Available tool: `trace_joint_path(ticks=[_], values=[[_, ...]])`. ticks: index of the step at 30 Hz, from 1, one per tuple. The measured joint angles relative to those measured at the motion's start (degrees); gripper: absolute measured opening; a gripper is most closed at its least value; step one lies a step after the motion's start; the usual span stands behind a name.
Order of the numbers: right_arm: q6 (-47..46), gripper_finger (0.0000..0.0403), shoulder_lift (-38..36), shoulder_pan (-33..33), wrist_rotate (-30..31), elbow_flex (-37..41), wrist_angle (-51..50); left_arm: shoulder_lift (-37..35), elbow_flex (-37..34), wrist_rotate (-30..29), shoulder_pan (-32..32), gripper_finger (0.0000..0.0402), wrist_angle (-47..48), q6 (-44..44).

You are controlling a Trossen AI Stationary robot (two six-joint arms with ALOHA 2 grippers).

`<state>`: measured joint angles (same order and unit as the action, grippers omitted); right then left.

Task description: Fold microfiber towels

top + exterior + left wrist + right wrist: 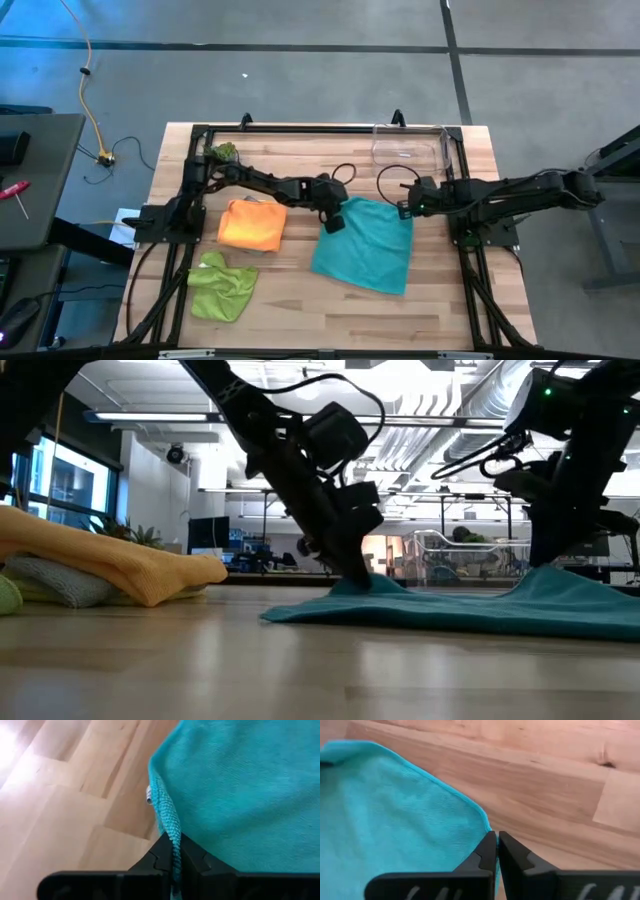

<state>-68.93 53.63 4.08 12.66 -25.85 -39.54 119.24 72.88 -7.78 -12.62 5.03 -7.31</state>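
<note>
The wooden table (440,300) carried the work, with an open industrial room behind it. The teal towel (365,245) lay spread near the table's middle, an orange towel (252,225) to its left and a lime green towel (222,285) beyond that, toward the front edge. The first fold seemed in hand. The left gripper (333,222) was clamped on the teal towel's far left corner, the right gripper (406,209) pinching its far right corner. Next, both corners probably needed lifting together toward the near edge.
</note>
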Motion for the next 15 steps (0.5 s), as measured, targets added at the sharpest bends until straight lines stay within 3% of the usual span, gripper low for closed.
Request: trace_joint_path(ticks=[15], values=[[0.0, 0.0, 0.0, 0.0, -1.0, -0.1, 0.5, -0.1, 0.0, -0.1, 0.5, 0.0001, -1.3, -1.0]])
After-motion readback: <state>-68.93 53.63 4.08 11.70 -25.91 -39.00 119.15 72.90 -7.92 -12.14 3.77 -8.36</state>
